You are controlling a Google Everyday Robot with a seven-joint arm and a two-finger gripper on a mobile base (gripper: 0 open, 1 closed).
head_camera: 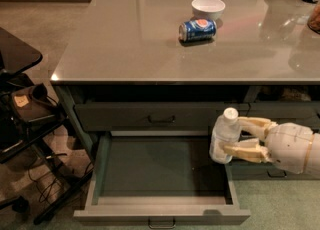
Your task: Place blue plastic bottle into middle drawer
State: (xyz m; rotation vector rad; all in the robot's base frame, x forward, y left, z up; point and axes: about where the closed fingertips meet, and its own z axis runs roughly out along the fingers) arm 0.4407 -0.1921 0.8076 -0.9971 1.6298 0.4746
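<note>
The blue plastic bottle [223, 136], clear with a white cap, is held nearly upright in my gripper [239, 138]. The cream fingers [246, 151] close on its body from the right. The bottle hangs just above the right rim of the middle drawer [162, 213], which is pulled fully open with a bare dark inside. The matching top drawer [160, 116] above it is shut.
A blue soda can [197, 29] lies on its side on the grey counter [125, 49], with a white bowl [208, 8] behind it. Narrower drawers [280, 174] stand at the right behind my arm. A black cart with cables [30, 119] stands at the left.
</note>
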